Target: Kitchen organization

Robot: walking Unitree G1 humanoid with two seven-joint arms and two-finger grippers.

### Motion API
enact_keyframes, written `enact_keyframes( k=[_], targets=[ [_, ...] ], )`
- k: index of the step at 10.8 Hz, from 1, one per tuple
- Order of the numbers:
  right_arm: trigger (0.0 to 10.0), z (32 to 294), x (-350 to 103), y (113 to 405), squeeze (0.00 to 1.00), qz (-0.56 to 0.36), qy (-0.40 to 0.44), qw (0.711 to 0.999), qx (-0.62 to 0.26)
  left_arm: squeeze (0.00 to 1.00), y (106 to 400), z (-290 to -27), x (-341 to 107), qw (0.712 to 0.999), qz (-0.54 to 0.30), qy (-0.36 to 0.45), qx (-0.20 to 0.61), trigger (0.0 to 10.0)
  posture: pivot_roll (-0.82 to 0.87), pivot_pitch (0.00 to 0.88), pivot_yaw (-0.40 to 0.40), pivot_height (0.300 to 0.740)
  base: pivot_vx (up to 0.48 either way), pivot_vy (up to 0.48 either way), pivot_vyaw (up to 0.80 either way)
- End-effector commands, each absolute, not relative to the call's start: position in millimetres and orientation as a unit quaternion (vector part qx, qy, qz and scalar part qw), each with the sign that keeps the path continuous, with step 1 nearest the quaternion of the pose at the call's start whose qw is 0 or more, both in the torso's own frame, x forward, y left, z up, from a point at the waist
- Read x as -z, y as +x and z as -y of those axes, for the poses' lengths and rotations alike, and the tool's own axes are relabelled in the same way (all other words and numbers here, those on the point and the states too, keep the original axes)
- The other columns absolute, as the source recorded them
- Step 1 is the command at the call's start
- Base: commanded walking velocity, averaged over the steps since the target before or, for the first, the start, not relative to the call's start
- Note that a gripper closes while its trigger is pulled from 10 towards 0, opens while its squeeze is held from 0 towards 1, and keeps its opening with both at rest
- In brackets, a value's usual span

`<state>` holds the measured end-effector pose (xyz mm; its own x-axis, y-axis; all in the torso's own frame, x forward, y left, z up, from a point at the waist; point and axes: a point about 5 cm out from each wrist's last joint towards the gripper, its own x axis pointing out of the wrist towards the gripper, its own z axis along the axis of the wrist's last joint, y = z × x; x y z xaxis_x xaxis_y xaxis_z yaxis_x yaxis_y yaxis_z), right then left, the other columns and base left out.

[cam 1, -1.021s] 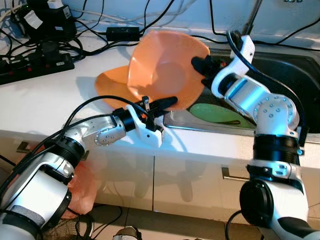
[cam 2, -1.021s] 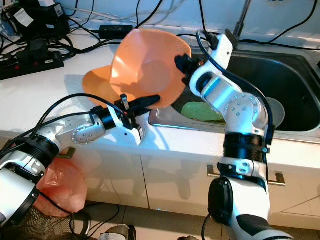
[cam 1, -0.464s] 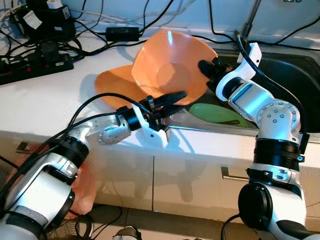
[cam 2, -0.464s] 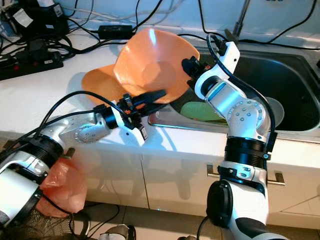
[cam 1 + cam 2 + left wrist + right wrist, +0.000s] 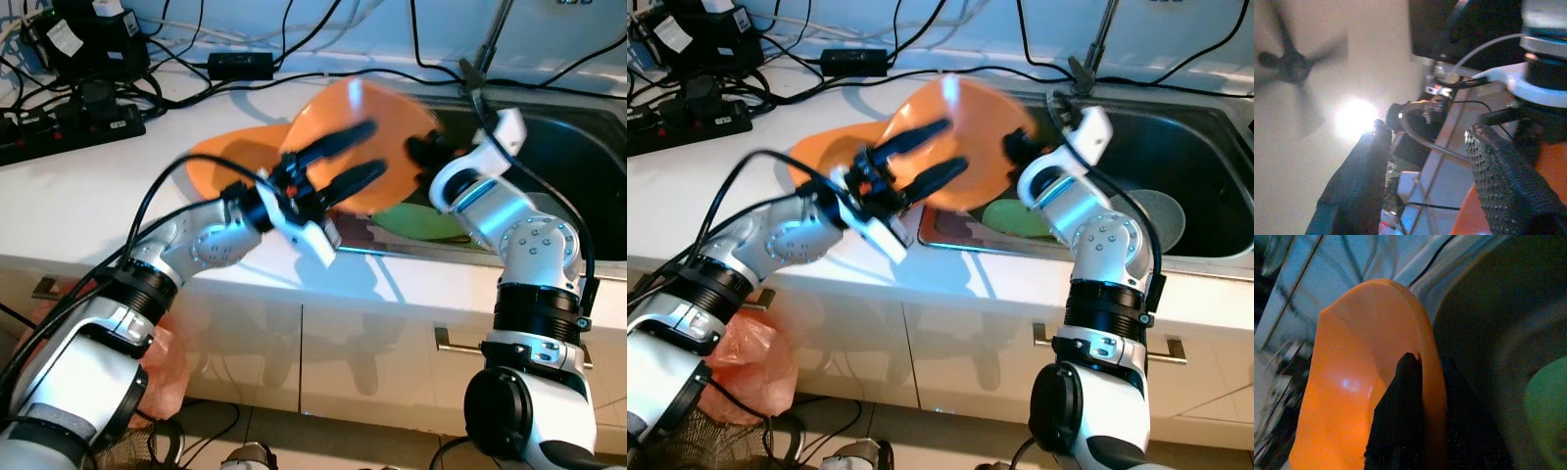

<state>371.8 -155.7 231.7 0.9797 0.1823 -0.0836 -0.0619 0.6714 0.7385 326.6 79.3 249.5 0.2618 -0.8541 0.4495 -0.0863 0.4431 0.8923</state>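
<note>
My right gripper (image 5: 418, 153) is shut on the rim of an orange bowl (image 5: 380, 106), held tilted and blurred above the counter's edge by the sink; the right wrist view shows the bowl (image 5: 1352, 382) with its rim pinched between the black fingers (image 5: 1400, 401). In front of the bowl my left gripper (image 5: 370, 149) is raised and open, its fingers (image 5: 1359, 171) spread with nothing between them. An orange plate (image 5: 220, 157) lies flat on the white counter behind the left arm. Down in the sink rests a green plate (image 5: 431, 223).
The steel sink (image 5: 578, 137) with its faucet (image 5: 495, 39) is at the right, holding a grey dish (image 5: 1166, 215). A power strip (image 5: 59, 132), a black adapter (image 5: 240, 66) and cables crowd the counter's back left. A pink bag (image 5: 745, 362) hangs below the counter.
My left gripper has come off the bowl's lower rim, swung upward and opened. The right gripper has tipped the bowl lower and toward the sink.
</note>
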Motion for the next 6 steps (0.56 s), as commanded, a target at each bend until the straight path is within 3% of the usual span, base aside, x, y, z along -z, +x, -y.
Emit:
enact_keyframes(
  k=[1, 4, 5, 6],
  targets=[
    [0.0, 166.6, -239.5, 373.7, 0.00, -0.047, 0.400, 0.914, -0.042, 1.00, 326.6, -82.5, -253.1, 0.674, 0.531, 0.431, 0.281, 10.0, 0.12, 0.082, -0.012, 0.740, 0.000, 0.000, 0.00],
    [0.0, 184.8, -239.7, 377.5, 0.00, -0.014, 0.368, 0.930, 0.017, 1.00, 336.4, -101.5, -250.9, 0.746, 0.471, 0.401, 0.246, 10.0, 0.12, 0.083, -0.008, 0.740, 0.000, 0.000, 0.00],
    [0.0, 198.2, -235.6, 378.5, 0.00, -0.001, 0.334, 0.941, 0.060, 1.00, 343.8, -112.5, -250.5, 0.798, 0.425, 0.361, 0.231, 10.0, 0.12, 0.082, 0.002, 0.740, 0.000, 0.000, 0.00],
    [0.0, 210.2, -228.2, 378.7, 0.00, 0.000, 0.291, 0.952, 0.098, 1.00, 348.5, -121.2, -252.8, 0.828, 0.397, 0.332, 0.214, 10.0, 0.12, 0.085, 0.003, 0.740, 0.000, 0.000, 0.00]
  ],
)
